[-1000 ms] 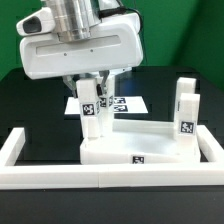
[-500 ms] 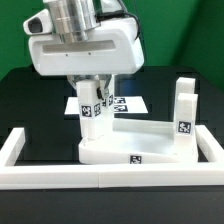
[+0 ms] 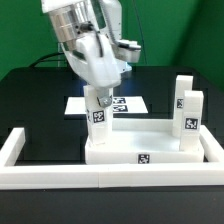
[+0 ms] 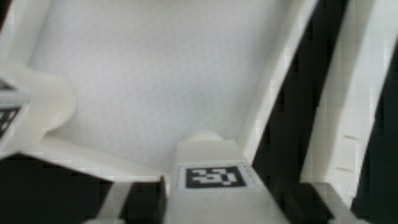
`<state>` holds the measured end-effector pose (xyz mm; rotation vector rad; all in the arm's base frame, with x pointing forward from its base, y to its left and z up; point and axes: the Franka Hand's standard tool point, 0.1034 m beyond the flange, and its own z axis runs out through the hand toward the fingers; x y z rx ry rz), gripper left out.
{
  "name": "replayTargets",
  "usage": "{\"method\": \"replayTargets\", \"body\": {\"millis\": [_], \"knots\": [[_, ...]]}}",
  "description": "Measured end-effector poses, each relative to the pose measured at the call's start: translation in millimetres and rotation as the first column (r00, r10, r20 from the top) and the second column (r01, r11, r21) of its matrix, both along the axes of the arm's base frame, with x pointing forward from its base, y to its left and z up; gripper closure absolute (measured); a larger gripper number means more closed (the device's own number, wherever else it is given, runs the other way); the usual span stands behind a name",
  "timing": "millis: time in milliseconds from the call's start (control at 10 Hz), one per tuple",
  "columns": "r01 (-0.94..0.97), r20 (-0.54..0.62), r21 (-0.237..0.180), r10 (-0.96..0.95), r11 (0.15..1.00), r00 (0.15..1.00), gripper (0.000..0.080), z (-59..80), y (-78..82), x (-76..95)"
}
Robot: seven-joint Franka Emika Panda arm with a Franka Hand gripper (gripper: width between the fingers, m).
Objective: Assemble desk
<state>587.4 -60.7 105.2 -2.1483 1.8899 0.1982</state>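
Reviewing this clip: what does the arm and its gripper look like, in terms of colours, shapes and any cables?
The arm has a ribbed silver metal wrist section and a white, boxy, rounded housing below it. The gripper narrows to dark fingers. A dark cable trails behind the arm. No markings are legible on the arm itself.

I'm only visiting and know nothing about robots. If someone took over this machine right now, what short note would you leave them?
Gripper: sits on top of the leg at the exterior view's left; it is gripping the leg.
Tabletop: lies inside the white fence bars, against the front bar.
Legs: left leg stands upright at the tabletop's corner; two more stand at the exterior view's right.
Done: three legs look placed.
Left: confirm the left leg is seated. A fourth leg stands behind it, partly hidden.
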Motion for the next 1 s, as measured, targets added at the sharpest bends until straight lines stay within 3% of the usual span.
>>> {"method": "replayTargets", "body": {"millis": [200,300,400,500,600,1000], "knots": [[-0.018,0.005,-0.003,0.018,1.000,1.000,0.0509,-0.4,1.0,0.0],[-0.044,0.012,-0.005,0.044,0.999,0.999,0.0326,-0.5,1.1,0.0],[-0.051,0.014,-0.006,0.051,0.999,0.999,0.0211,-0.5,1.1,-0.1],[-0.238,0.062,-0.038,0.239,0.971,0.969,0.0211,-0.3,0.2,-0.2],[-0.395,0.084,-0.079,0.400,0.916,0.912,0.0162,0.3,0.4,-0.3],[-0.592,0.121,-0.125,0.605,0.796,0.787,0.0151,-0.8,-0.4,-1.0]]}}
